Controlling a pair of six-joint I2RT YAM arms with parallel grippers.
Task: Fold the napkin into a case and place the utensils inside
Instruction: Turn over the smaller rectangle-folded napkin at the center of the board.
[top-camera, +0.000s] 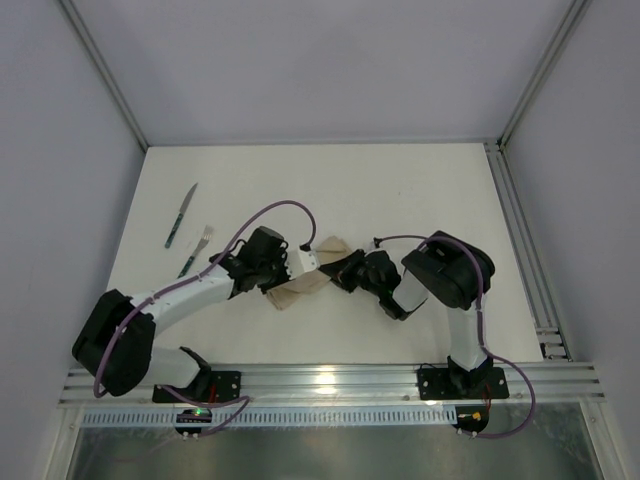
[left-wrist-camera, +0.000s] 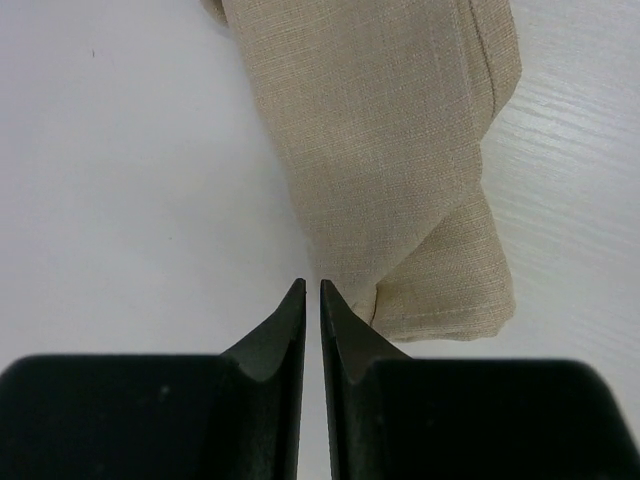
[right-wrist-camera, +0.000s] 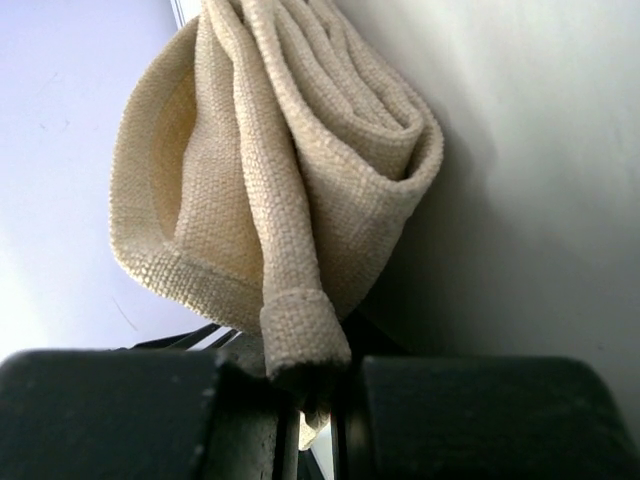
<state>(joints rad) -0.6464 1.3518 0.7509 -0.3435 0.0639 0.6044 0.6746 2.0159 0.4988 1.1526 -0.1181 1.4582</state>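
In the middle of the desk (top-camera: 420, 190), the right pincer (right-wrist-camera: 312, 395) is clamping the bunched napkin (right-wrist-camera: 330, 200), seemingly to shape a fold. The left pincer (left-wrist-camera: 311, 292) (tips together, empty) is hovering beside it, with the knife (top-camera: 181, 215) and fork (top-camera: 197, 250) lying toward the left edge.

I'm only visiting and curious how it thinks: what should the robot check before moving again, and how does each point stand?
1. Right gripper grips the bunched beige cloth napkin: ok.
2. Left gripper grips the napkin: not ok; shut on nothing, beside it.
3. Napkin shaped as a flat narrow case: not ok.
4. The teal-handled knife and teal-handled fork lie apart from the napkin: ok.
5. Opening for utensils: cannot tell.
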